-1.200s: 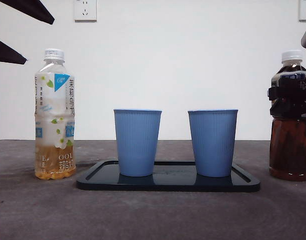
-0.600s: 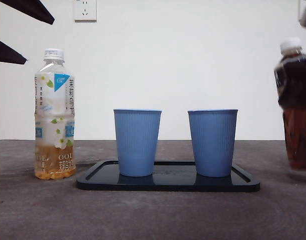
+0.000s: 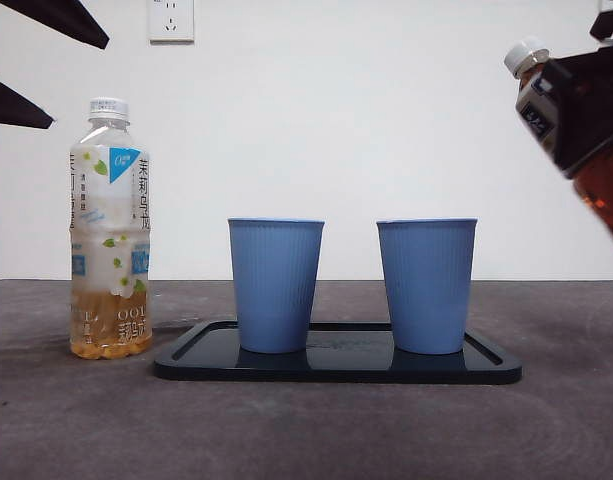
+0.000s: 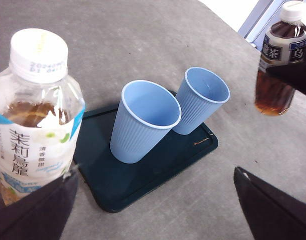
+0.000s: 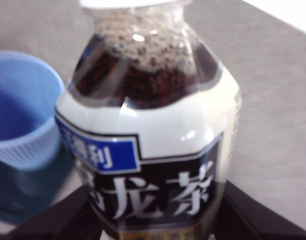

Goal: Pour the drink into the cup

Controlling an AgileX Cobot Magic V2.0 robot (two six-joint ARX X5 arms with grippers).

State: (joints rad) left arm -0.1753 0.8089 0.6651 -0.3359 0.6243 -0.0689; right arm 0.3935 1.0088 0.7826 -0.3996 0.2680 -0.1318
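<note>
The dark oolong-tea bottle with a white screw cap [image 3: 578, 120] is being held clear of the table at the right edge of the front view, tilted with its cap towards the left, where the cups stand. It is being gripped by the right gripper [image 5: 157, 210], whose black jaws are being pressed against the bottle's labelled body on either side, clamped on it. The tilt is judged to be the start of a pour, though the cap is being kept on, so no drink can leave yet.

Two ribbed blue plastic cups are being kept upright on a shallow black rectangular tray [image 3: 336, 372] in the middle of the grey table [image 3: 306, 430]. The right blue cup [image 3: 427, 285] is the nearer one to the lifted bottle and is judged the likely target; the left blue cup [image 3: 275, 284] stands just beside it, apart by a clear gap. Both appear empty in the left wrist view.

A clear plastic bottle of pale jasmine tea with a white cap [image 3: 109, 230] is being left standing on the table, left of the tray and apart from it. The left gripper [image 4: 157, 210] is being held above and to the left of that bottle with its jaws spread wide, touching nothing.

Open room is being offered above both cup rims, and the raised tray lip is the only edge near the cups. The bottle's mouth is well right of the right cup's rim.
</note>
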